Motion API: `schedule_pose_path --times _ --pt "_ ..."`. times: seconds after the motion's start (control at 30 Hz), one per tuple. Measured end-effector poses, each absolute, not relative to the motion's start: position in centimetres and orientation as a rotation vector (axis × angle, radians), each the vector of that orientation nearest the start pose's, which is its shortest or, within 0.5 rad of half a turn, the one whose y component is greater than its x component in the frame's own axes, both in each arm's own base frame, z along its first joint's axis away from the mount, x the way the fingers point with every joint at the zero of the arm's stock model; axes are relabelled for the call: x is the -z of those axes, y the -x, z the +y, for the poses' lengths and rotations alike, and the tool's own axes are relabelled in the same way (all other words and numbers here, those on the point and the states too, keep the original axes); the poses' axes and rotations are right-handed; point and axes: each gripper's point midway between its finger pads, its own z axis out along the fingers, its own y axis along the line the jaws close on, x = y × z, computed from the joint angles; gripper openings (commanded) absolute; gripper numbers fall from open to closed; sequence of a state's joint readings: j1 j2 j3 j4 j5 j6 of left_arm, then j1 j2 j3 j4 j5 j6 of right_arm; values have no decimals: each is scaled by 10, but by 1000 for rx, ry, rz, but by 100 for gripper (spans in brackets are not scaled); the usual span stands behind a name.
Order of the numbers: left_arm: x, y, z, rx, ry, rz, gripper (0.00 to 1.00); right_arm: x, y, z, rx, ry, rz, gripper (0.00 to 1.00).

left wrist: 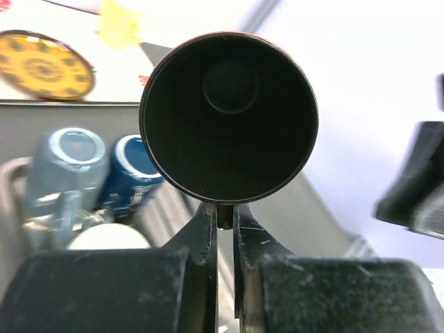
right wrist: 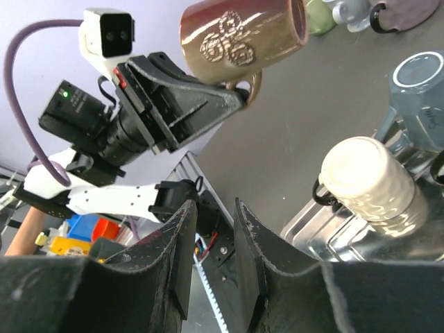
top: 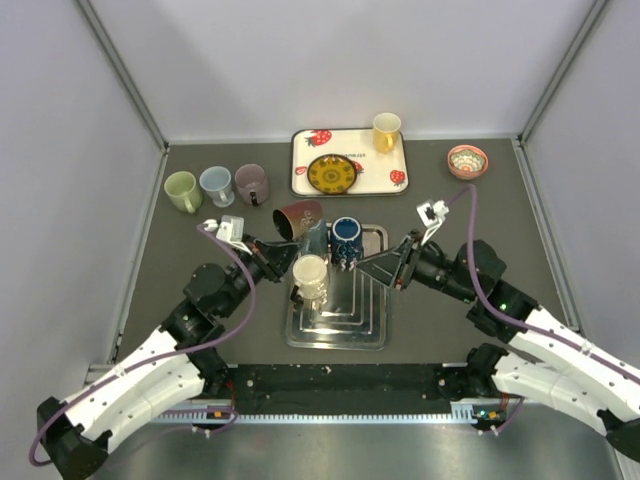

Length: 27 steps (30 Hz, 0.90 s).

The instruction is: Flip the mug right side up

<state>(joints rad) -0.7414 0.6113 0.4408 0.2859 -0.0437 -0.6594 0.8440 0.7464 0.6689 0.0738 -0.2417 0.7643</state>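
- My left gripper [left wrist: 223, 215] is clamped on the handle of the brown mug [left wrist: 229, 114]. The fingers [left wrist: 205, 244] are drawn in until only a thin slit shows between them, and the handle fills that slit.
- Nothing else touches that gripper. The mug hangs clear of the table [top: 180, 260], carried by its handle alone.
- My right gripper [right wrist: 214, 208] has its fingers a narrow gap apart, and I see nothing between them. It touches nothing and has its fingers above the right part of the metal drying rack [top: 375, 325], pointed across at the left arm.
- The brown mug lies on its side, so it is neither mouth-down nor upright. Its long axis is close to level.
- The mouth points back at my left wrist camera, where I look straight down the dark inside to the round bottom. The base points away, toward the right side of the table.
- In the right wrist view the handle is on the underside, and the embossed pattern on the wall faces that camera.
- From above, the mug is over the far-left corner of the drying rack, near a grey-blue mug [top: 316, 240] and a dark blue mug [top: 346, 234].
- A cream mug [top: 310, 274] stands mouth-down on the rack, just in front of the held mug.
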Motion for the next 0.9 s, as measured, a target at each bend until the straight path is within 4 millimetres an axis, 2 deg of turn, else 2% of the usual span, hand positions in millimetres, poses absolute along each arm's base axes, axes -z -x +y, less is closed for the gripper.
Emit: schedule_pose_path --times 0.13,0.3,0.47,0.53,0.6,0.7,0.8,0.9 --pt "-274 -231 -194 877 9 1628 0 -302 -154 270 -1363 280 1745 27" --pt "-266 -250 -154 587 56 1738 0 -288 -156 261 -1285 280 1793 27" --pt "-241 -272 -106 321 142 1902 0 -277 -157 254 -1226 286 1824 27" --pt "-226 -282 -79 237 213 1968 0 -278 -157 250 -1211 287 1816 27" --pt "-210 -287 -56 165 283 2026 0 -279 -156 247 -1201 288 1807 27" --pt "-189 -289 -36 96 329 2113 0 -281 -156 243 -1184 295 1793 27" --pt "-175 -297 -25 75 366 2176 0 -280 -156 241 -1167 302 1791 27" --pt "-164 -304 -6 44 436 2213 0 -278 -157 240 -1151 307 1795 27"
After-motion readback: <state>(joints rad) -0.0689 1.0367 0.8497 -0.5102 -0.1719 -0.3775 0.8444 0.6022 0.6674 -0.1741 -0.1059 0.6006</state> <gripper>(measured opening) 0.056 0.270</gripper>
